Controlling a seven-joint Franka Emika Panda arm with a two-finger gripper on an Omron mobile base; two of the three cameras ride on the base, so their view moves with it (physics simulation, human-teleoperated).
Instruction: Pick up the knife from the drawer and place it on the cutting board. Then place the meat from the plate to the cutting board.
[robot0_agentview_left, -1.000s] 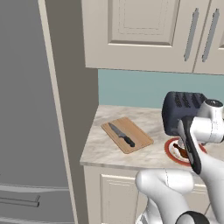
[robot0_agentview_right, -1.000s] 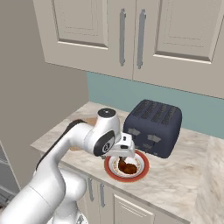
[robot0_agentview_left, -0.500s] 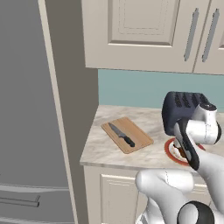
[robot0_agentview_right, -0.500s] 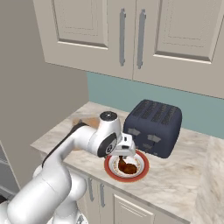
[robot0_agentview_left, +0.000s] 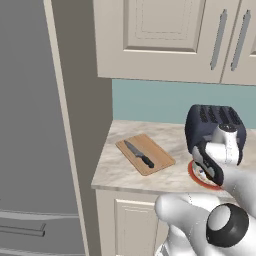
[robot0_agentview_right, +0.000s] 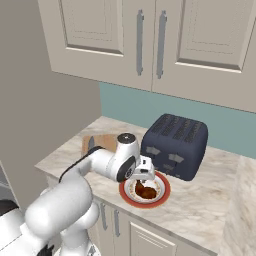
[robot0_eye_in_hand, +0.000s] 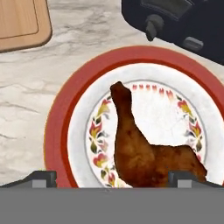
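The marble counter (robot0_agentview_left: 125, 170) carries three things — cutting board (robot0_agentview_left: 145, 154), plate (robot0_agentview_right: 162, 192), toaster (robot0_agentview_right: 175, 146).

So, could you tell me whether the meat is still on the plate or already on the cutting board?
Still on the plate: the meat lies on its pale centre, while the cutting board carries the knife.

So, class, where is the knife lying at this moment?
The knife lies on the cutting board, on the counter's left part in the left base view, with the plate and the toaster to its right.
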